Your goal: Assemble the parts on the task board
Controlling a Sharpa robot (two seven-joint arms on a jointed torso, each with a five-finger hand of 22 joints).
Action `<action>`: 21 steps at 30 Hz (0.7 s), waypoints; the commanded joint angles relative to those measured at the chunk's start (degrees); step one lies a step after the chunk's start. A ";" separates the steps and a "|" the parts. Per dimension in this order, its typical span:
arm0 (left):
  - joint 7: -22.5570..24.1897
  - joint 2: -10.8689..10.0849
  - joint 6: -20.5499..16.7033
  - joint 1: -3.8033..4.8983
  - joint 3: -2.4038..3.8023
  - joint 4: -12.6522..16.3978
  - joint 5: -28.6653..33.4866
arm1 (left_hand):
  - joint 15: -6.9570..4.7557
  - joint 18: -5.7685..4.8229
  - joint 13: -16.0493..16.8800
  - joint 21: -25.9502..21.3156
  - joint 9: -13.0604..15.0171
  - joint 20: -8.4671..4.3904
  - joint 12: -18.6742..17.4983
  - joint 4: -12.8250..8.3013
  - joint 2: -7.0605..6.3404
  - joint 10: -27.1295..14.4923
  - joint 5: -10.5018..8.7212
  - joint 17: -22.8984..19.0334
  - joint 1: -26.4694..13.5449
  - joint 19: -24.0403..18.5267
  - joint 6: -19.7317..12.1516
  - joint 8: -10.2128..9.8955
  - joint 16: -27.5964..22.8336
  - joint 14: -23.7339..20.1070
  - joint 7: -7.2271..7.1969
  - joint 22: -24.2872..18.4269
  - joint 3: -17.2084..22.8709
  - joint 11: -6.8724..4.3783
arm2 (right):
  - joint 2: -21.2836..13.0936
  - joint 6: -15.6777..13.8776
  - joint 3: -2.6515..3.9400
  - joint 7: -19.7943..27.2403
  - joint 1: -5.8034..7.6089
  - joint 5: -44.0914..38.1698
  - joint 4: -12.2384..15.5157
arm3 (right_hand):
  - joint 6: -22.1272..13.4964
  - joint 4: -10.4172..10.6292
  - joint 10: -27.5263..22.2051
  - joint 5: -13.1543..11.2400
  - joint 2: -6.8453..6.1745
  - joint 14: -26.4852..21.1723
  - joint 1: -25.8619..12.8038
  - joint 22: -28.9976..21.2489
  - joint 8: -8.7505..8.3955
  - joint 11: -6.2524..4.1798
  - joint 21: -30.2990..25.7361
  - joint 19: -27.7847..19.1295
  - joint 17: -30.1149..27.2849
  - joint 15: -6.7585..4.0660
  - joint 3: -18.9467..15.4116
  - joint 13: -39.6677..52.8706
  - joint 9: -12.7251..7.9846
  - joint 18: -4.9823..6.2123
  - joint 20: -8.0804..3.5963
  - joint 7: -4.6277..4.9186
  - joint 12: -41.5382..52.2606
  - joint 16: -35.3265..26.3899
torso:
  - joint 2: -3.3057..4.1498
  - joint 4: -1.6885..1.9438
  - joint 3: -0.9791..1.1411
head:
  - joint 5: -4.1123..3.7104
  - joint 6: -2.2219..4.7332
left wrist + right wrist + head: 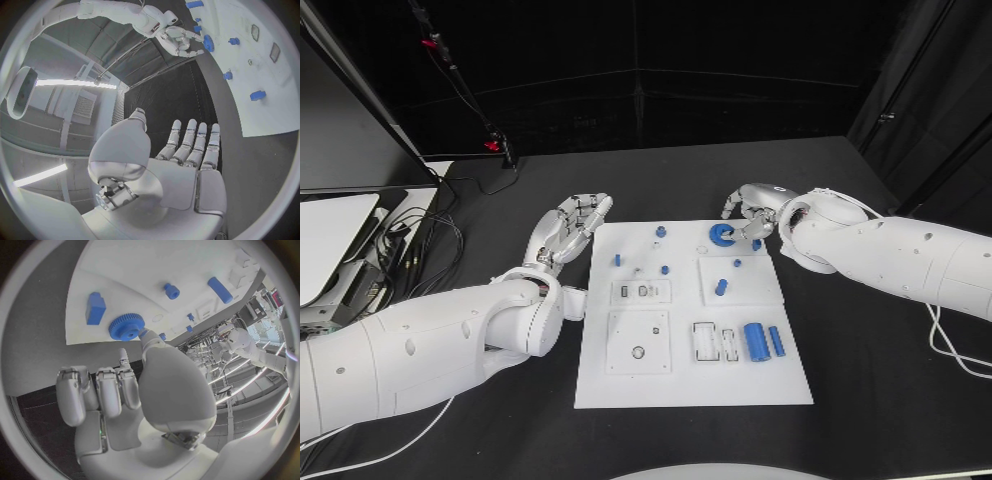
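Observation:
The white task board (625, 390) lies in the middle of the black table. A blue gear (723, 235) lies flat near its far edge. My right hand (754, 212) hovers just beyond the gear. Its thumb tip touches the gear's (127, 326) rim, while its other fingers (94, 390) are bent beside it, off the gear. A blue block (95, 308) lies close by. Small blue pegs (721, 287) stand mid-board, and a blue cylinder (756, 342) lies near the front. My left hand (571, 228) is held up on its side, empty, off the board's far left corner, its fingers (190, 142) stretched out.
Cables (408, 235) and a pale device (329, 240) lie at the table's left edge, under a dark screen (351, 140). Bare black table (877, 400) lies right of and in front of the board.

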 commanded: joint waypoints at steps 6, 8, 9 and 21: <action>14.46 -0.02 0.20 0.07 0.05 0.01 -0.37 | -0.04 1.06 0.04 0.39 -0.05 0.21 -0.19 0.07 0.50 0.37 0.36 0.06 -0.08 0.05 0.42 -0.39 0.06 0.37 8.91 -0.01 -0.30 0.05 | 0.41 1.84 0.03 -1.68 0.02 -1.47 0.04 | 0.42 -0.06 6.06 -0.50 0.27 6.07 0.67 15.08 0.44 0.27 0.19 5.97 15.07 -0.38 0.59 15.07 -0.08 -0.41 -0.50 -0.09 0.15 0.14 | 0.00 -0.01 -0.01 | 0.42 -0.27; 14.45 -0.01 0.19 0.07 0.05 0.01 -0.37 | -0.04 1.06 0.04 0.39 -0.05 0.21 -0.19 0.07 0.50 0.37 0.36 0.06 -0.08 0.05 0.42 -0.39 0.06 0.37 8.91 -0.01 -0.30 0.05 | 0.50 2.04 0.03 -1.87 0.01 -1.60 -0.01 | 0.60 -0.07 6.06 -0.61 0.28 6.07 0.74 15.08 0.49 0.25 0.19 5.97 15.07 -0.41 0.64 15.07 -0.08 -0.41 -0.53 -0.11 0.15 0.14 | 0.00 -0.02 -0.02 | 0.42 -0.30; 14.45 -0.01 0.20 0.07 0.05 0.01 -0.37 | -0.04 1.06 0.04 0.39 -0.05 0.21 -0.19 0.07 0.50 0.37 0.36 0.06 -0.08 0.05 0.42 -0.39 0.06 0.37 8.91 -0.01 -0.30 0.05 | 0.54 2.18 0.03 -2.00 0.01 -1.64 -0.05 | 0.64 -0.07 6.06 -0.63 0.28 6.07 0.76 15.08 0.50 0.24 0.19 5.97 15.07 -0.42 0.65 15.07 -0.08 -0.41 -0.54 -0.12 0.15 0.14 | -0.01 -0.01 -0.01 | 0.44 -0.28; 14.43 -0.05 0.17 0.07 0.05 0.02 -0.37 | -0.04 1.06 0.04 0.39 -0.05 0.21 -0.19 0.07 0.50 0.37 0.36 0.06 -0.08 0.05 0.42 -0.39 0.06 0.37 8.91 -0.01 -0.30 0.05 | 1.22 3.89 0.03 -3.36 -0.12 -1.79 -0.76 | 0.66 -0.05 6.06 -0.82 0.44 6.07 0.84 15.08 0.35 0.19 0.19 5.97 15.07 -0.49 0.78 15.07 -0.18 -0.41 -0.60 -0.18 0.15 0.14 | 0.00 0.03 0.00 | 0.67 -0.29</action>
